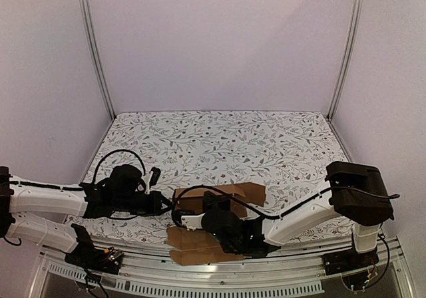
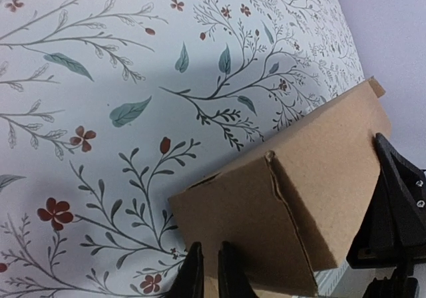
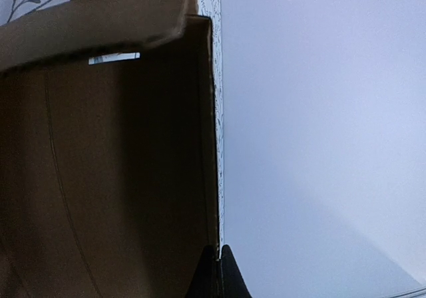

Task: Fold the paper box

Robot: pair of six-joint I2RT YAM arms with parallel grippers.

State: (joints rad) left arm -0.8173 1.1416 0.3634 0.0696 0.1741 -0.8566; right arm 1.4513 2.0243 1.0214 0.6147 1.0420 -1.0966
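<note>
The paper box is plain brown cardboard, partly raised into a carton near the front middle of the table, with loose flaps lying towards the front edge. My left gripper comes in from the left at the box's left end. In the left wrist view its fingertips stand a narrow gap apart against a brown panel. My right gripper reaches across from the right. In the right wrist view it is shut on the edge of a box wall.
A flowered cloth covers the table. White walls and metal posts close in the back and sides. The metal front rail runs just below the flaps. A black part of the right arm sits against the box's far side.
</note>
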